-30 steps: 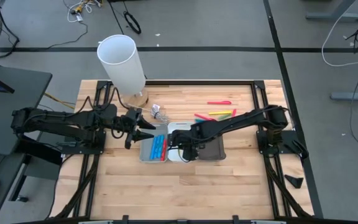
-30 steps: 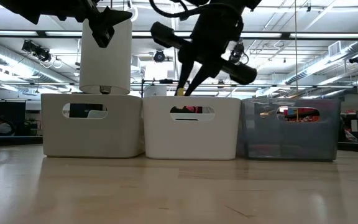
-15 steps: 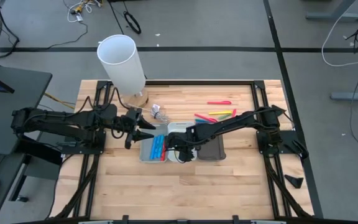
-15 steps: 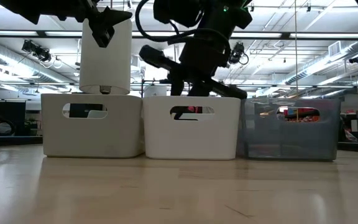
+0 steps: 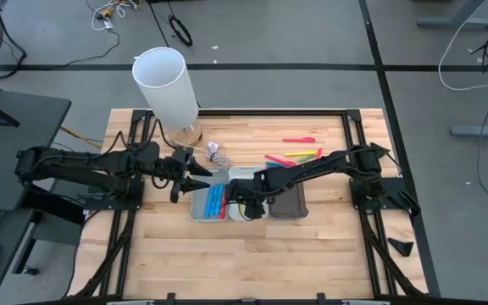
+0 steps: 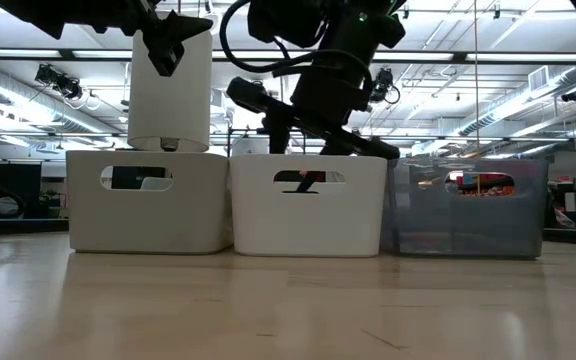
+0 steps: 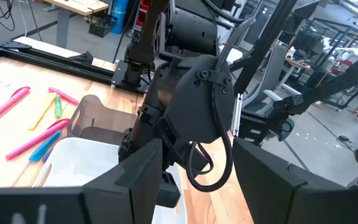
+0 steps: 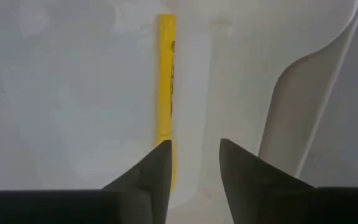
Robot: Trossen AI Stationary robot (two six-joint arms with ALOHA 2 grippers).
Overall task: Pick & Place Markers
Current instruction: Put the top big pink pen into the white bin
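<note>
My right gripper (image 5: 242, 208) is down inside the middle white tray (image 5: 237, 175), slightly open. In the right wrist view a yellow marker (image 8: 166, 87) lies flat on that tray's floor, and its near end runs under one finger (image 8: 157, 174); nothing sits in the gap (image 8: 195, 171). My left gripper (image 5: 200, 174) hovers open above the far end of the left tray (image 5: 196, 206), which holds blue and red markers (image 5: 216, 201). Pink, yellow and other loose markers (image 5: 299, 154) lie on the wood beyond the dark tray (image 5: 288, 203). My right gripper: one finger (image 8: 157, 174) hides the near end of the yellow marker (image 8: 166, 140), and I cannot tell whether it touches. The marker lies flat on the tray floor, outside the gap between the fingers.
A tall white cylinder (image 5: 166, 85) stands at the table's far left corner, close behind the left arm. A small bundled cord with a white tag lies near the trays. The three trays sit side by side mid-table; bare wood (image 5: 252, 254) stretches along the near edge.
My right gripper has gone down into the white tray and shifted a little toward the table's left. My left arm has kept still.
</note>
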